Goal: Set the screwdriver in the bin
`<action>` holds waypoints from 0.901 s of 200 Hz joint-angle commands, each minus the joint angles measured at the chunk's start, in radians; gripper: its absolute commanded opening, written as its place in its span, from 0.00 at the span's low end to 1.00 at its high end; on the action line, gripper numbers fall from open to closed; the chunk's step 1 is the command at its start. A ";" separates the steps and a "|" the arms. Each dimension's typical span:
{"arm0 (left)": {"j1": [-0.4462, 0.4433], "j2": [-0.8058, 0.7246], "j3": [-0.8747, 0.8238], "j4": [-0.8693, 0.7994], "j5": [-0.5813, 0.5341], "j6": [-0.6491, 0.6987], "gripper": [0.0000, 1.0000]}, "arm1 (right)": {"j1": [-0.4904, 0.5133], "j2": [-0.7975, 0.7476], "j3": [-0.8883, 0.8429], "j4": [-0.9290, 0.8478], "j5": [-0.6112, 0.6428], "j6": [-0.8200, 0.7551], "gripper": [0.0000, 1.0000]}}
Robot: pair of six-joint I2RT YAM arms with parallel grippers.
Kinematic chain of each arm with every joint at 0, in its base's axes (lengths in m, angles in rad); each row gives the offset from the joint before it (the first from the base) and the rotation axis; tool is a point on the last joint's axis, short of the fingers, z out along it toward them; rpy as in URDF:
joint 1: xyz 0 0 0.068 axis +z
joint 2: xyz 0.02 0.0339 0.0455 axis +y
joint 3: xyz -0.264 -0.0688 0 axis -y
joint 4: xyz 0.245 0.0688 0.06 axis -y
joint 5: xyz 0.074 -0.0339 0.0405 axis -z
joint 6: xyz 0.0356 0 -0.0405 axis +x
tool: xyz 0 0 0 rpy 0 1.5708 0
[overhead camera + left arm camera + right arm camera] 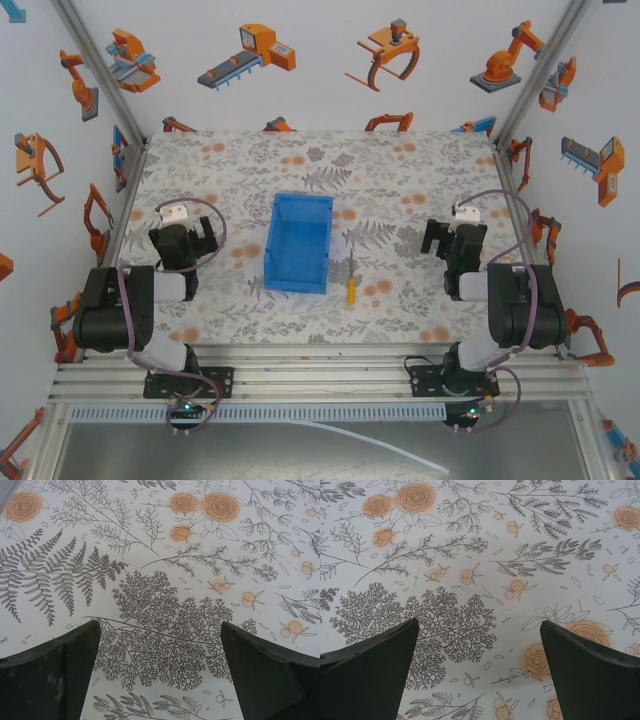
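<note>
The bin (299,243) sits before me at the middle of the table (420,170), bright blue, rectangular, upright, open top up, walls sloping in toward its floor; the screwdriver (351,277) lies flat just to its right, apart from it, roughly parallel to its long side; orange-yellow handle toward me, slim grey shaft pointing away.

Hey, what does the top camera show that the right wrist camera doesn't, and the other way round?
Top view: the bin, the screwdriver lying just right of it, and the left gripper and right gripper off to either side, touching neither. Right wrist view: close up, its two dark fingers spread wide above printed ferns and orange roses. Shared: the flowered table cover and the right gripper, open.
</note>
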 commanded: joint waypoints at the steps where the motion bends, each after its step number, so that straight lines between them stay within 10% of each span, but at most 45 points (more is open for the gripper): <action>1: -0.004 0.003 0.021 -0.002 0.000 0.018 0.97 | -0.007 -0.001 0.018 0.019 -0.003 0.001 0.99; 135: -0.006 0.001 0.034 -0.023 0.052 0.039 0.97 | -0.006 -0.008 0.024 0.011 0.002 0.006 0.99; 180: -0.014 -0.095 0.161 -0.327 0.082 0.062 0.97 | -0.002 -0.182 0.144 -0.328 0.041 0.008 0.99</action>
